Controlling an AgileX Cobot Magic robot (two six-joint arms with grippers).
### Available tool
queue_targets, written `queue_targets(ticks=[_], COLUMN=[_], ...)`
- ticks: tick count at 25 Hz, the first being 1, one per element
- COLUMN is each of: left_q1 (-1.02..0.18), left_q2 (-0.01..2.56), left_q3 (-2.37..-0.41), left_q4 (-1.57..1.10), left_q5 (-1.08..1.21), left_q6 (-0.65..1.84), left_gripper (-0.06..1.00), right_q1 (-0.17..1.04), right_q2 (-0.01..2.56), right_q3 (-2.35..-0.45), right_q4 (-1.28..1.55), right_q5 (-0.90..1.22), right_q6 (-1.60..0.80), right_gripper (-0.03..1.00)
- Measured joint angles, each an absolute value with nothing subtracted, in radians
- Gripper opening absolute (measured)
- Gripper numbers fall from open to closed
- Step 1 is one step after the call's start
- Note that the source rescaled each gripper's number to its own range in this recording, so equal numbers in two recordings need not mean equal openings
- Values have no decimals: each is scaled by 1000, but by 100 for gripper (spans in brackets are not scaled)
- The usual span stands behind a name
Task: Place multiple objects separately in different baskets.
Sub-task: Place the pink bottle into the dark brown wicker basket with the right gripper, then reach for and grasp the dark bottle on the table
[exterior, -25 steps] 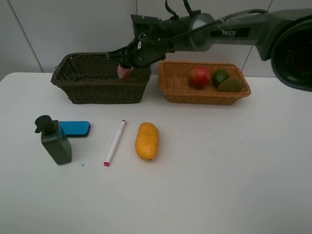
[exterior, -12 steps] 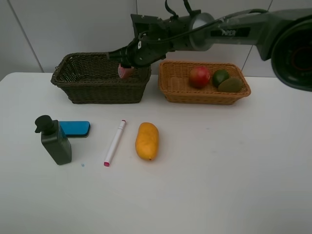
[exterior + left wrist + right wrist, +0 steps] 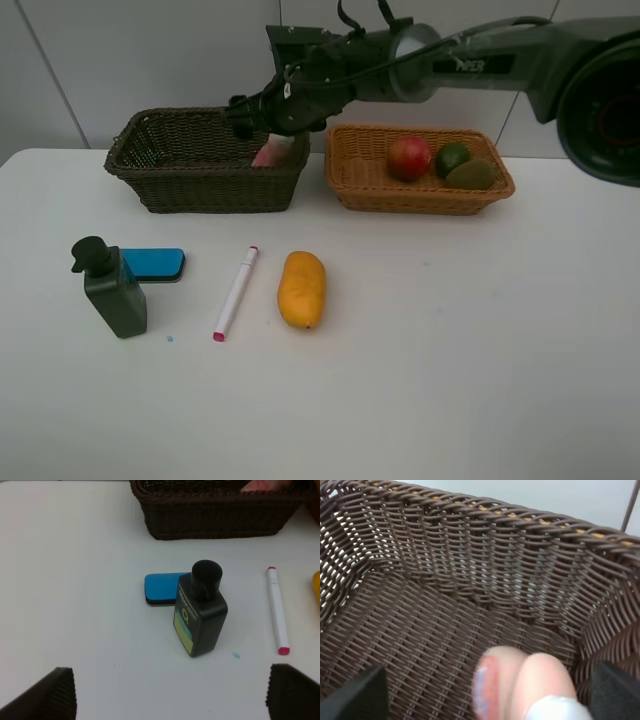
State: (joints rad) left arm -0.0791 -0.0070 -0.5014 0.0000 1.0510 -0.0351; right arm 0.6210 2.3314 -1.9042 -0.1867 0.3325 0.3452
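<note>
My right gripper (image 3: 250,112) is open over the right end of the dark olive-brown basket (image 3: 200,188). The pink small bottle (image 3: 272,152) lies free inside it, leaning on the right wall, just under the open fingers in the right wrist view (image 3: 520,680). The red fruit (image 3: 410,157), lime (image 3: 452,157) and kiwi (image 3: 472,174) sit in the light orange-tan basket (image 3: 420,198). The mango (image 3: 301,289), marker (image 3: 236,292), blue eraser (image 3: 155,263) and green pump bottle (image 3: 112,290) are on the table. My left gripper (image 3: 175,692) is open short of the pump bottle (image 3: 200,612).
The white table (image 3: 450,350) ends at a white wall behind the baskets. The right arm (image 3: 470,65) reaches across above the tan basket. The eraser (image 3: 162,588) touches the pump bottle, and the marker (image 3: 277,611) lies beside them.
My right gripper has opened and let go of the pink bottle, which has dropped into the dark basket. The gripper has barely moved.
</note>
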Motion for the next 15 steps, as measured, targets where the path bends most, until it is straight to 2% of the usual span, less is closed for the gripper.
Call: queue_targets(ticks=[15], left_q1=[-79], left_q2=[-7], left_q3=[-501], left_q4=[0], left_q5=[1051], left_q6=[-35], left_gripper=[100], right_q1=[627], right_q2=[2235], right_q3=[-1904], right_q4=[-237], right_q5=[456], right_q6=[317], right_gripper=[100])
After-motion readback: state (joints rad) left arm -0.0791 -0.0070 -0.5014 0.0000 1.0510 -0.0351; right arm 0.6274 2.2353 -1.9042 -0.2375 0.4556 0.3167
